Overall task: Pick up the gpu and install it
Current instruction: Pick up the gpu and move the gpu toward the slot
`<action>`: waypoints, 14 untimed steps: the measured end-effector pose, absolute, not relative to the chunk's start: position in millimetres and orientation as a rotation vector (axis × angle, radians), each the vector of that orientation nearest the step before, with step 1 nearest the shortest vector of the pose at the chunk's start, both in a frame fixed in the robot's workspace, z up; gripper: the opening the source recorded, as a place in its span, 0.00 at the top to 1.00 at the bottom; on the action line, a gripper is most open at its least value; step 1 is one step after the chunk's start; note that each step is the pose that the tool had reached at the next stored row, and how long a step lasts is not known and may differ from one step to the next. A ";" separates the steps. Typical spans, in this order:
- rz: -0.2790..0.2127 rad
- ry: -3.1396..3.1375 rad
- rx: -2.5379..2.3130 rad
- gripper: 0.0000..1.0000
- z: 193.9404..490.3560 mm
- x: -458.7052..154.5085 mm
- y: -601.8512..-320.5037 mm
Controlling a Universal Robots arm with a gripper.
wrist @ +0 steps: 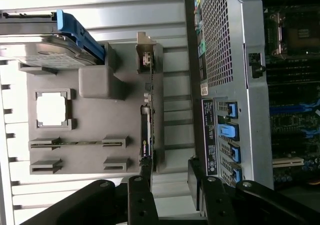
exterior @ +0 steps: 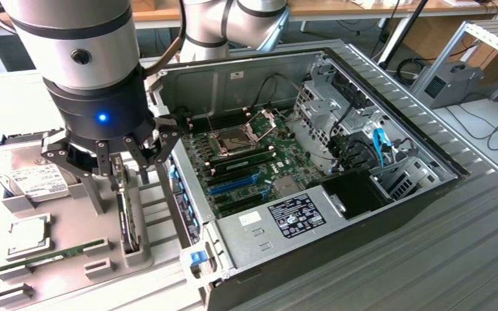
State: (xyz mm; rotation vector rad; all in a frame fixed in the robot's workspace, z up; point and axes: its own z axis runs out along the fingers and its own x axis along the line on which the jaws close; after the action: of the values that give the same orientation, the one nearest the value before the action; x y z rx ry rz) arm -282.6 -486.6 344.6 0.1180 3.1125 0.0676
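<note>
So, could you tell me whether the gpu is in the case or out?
Out: the gpu stands on edge in the grey tray's slot beside the case, below the open claw.

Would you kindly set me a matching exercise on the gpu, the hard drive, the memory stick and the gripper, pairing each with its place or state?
Things:
1. gpu
2. hard drive
3. memory stick
4. gripper

Places or states:
A. long and narrow, lying flat
B. open, just above the gpu
C. standing on edge
D. white label showing, at the exterior view's left

Pairs: 1-C, 2-D, 3-A, 4-B
</note>
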 end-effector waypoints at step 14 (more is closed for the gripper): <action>0.068 3.113 0.118 0.58 340.4 -282.6 -486.7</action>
State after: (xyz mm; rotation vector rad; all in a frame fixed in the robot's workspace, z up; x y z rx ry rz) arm -282.6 -486.7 340.4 0.1180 3.1125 0.0675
